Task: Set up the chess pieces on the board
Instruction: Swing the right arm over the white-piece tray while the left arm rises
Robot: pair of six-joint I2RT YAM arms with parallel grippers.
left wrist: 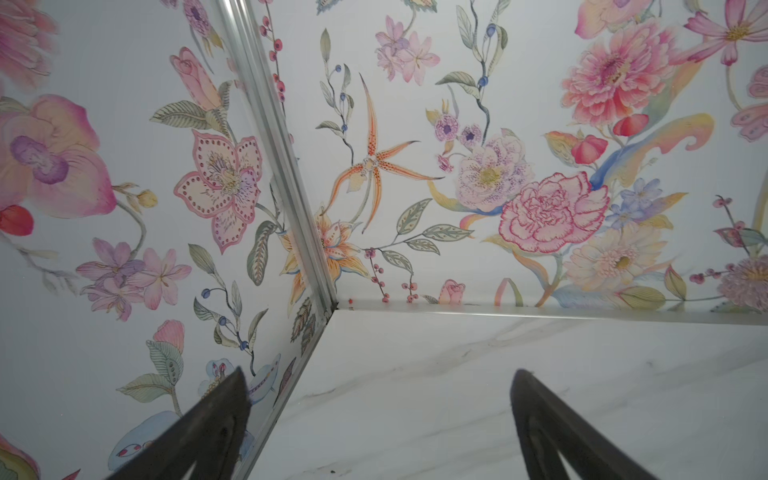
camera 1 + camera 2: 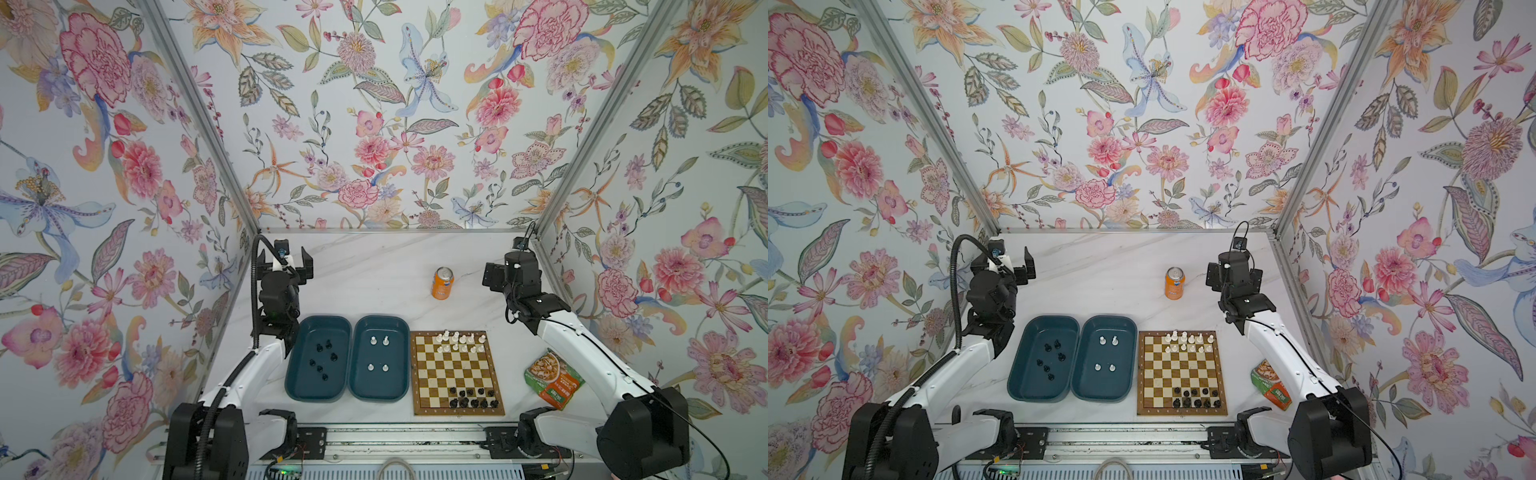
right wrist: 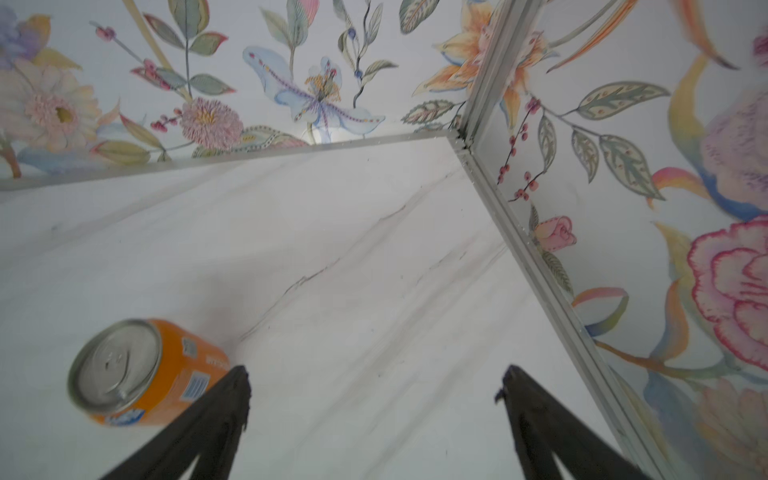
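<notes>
In both top views we see the left gripper (image 2: 284,258) (image 2: 1004,259) raised over the counter (image 2: 374,282) at the left of the frame, its jaws spread wide, empty and touching nothing. The right gripper (image 2: 513,272) (image 2: 1234,272) hangs at the right, likewise spread and empty, near the orange can (image 2: 442,283) but apart from it. The board (image 2: 455,372) lies at the lower middle-right, with white chess pieces (image 2: 459,343) crowding its far rows and black chess pieces (image 2: 471,398) its near rows. To its left sit two teal trays. The left tray (image 2: 305,384) holds several loose black pieces, and the right tray (image 2: 378,388), just beside the board, holds four white ones. A snack packet (image 2: 552,380) lies right of the board. In the left wrist view the left gripper (image 1: 379,374) shows two dark fingers far apart, with only bare counter (image 1: 457,395) between them. In the right wrist view the right gripper (image 3: 376,370) stands wide too and grips nothing. The orange can (image 3: 149,370) shows beside one finger, outside the gap.
</notes>
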